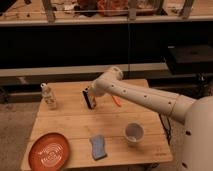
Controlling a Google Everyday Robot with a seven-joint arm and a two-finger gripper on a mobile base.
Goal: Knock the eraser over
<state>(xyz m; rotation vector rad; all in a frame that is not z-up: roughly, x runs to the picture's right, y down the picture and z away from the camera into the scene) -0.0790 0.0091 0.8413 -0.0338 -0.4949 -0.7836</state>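
The eraser [88, 98] is a small dark block with a black edge, held slightly tilted in my gripper above the wooden table [75, 125], near the back middle. My gripper [93, 95] is at the end of the white arm reaching in from the right, closed on the eraser. The gripper's tip is mostly hidden behind the arm's wrist and the eraser.
A clear bottle [48, 95] stands at the back left. An orange plate [49, 150] lies at the front left. A blue-grey pad [98, 146] lies front middle. A white cup [134, 133] stands front right. An orange pen-like item [117, 100] lies behind the arm.
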